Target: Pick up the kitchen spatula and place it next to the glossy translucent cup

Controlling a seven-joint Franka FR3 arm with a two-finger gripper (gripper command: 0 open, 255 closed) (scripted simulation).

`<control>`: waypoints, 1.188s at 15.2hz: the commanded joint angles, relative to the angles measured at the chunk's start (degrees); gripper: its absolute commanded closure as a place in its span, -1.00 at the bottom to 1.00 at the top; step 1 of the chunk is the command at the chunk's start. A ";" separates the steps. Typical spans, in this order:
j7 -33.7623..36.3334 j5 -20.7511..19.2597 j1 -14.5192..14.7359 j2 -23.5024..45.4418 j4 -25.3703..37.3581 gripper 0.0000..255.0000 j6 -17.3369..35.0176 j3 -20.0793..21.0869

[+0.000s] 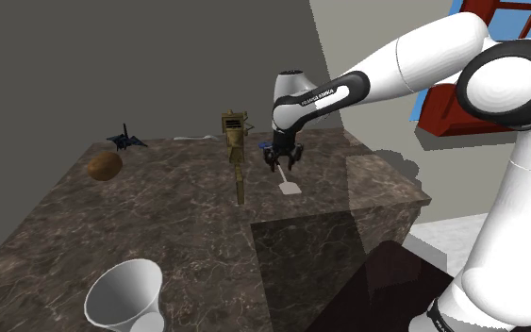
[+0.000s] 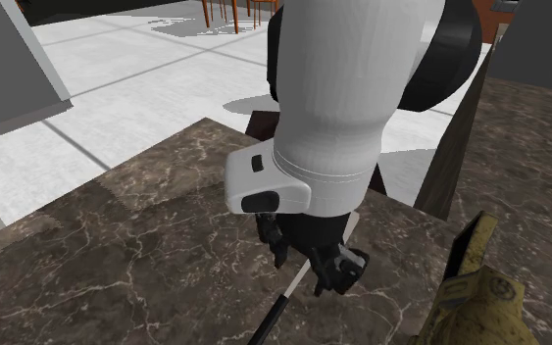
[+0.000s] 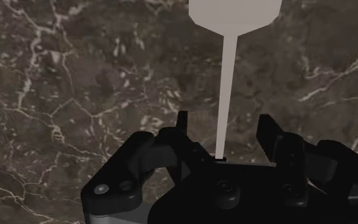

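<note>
- Nearest the shoulder camera, well apart from the gripper [image 1: 285,166] and toward that view's lower left, a white flared cup [image 1: 124,290] stands upright on the dark marble countertop [image 1: 84,226].
- The gripper [image 3: 225,124] hangs low over the countertop, its fingers [image 3: 268,130] spread wide. The spatula [image 3: 225,76] runs its pale shaft between them, with a gap on either side, so nothing is clasped.
- The spatula [image 1: 290,188] appears to lie on the marble under the gripper [image 2: 308,265]. Its white blade sits just past the fingertips, and in the second exterior view its black handle end [image 2: 274,314] shows on the gripper's other side.
- Near the gripper, on the shoulder view's left, stands a tan upright object [image 1: 236,141].
- Farther off, well apart from the gripper on the same side, sit a brown round object [image 1: 104,166] and a small dark-blue object [image 1: 126,140].
</note>
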 commanded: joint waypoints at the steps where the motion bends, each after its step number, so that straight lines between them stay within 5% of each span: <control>1: 0.00 0.00 0.00 0.00 0.00 1.00 0.00 0.00; 9: 0.00 0.00 0.00 0.00 0.00 1.00 0.00 0.00; 18: -0.56 0.63 -0.07 -2.50 3.88 1.00 -6.34 0.13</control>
